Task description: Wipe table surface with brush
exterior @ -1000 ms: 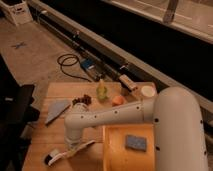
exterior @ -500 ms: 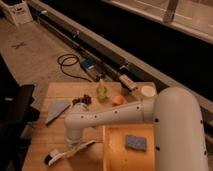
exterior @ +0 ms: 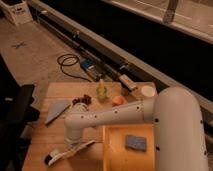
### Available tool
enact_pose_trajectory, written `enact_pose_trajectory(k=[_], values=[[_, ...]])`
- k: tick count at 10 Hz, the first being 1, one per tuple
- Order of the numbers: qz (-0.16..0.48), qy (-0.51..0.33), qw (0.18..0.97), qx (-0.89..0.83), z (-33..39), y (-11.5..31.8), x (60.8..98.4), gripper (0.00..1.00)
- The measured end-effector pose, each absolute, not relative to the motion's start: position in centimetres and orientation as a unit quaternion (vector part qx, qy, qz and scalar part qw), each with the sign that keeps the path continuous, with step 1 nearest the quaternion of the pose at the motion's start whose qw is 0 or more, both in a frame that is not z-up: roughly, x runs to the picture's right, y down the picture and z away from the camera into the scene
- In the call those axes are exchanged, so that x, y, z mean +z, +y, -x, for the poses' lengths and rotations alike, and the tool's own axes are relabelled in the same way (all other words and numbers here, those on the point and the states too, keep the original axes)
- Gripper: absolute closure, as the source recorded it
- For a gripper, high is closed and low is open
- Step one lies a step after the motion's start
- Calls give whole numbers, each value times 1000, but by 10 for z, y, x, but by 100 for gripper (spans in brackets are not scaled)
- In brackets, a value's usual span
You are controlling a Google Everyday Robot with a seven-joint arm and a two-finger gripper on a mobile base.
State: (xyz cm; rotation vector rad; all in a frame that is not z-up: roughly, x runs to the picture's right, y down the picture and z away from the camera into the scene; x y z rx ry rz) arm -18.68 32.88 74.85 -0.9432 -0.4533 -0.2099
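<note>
Gripper (exterior: 75, 146) low over front-left of light wooden plank worktop (exterior: 42, 132), fingers closed on long white-handled brush (exterior: 67, 153); dark head lies on boards, well left of yellow plastic tray (exterior: 112, 152) w/ blue-grey sponge (exterior: 135, 143).

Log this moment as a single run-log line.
gripper: shut on brush | where: low over table, beside tray | brush: dark end on table | sponge: in tray
</note>
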Motion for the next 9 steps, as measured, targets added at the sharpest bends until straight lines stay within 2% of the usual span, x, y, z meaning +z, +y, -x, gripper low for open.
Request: enact_pose_trajectory(k=[5, 8, 9], values=[[430, -220, 868, -113, 189, 310, 724, 100], [368, -237, 886, -150, 207, 280, 677, 100], [365, -239, 887, -152, 207, 271, 668, 100]])
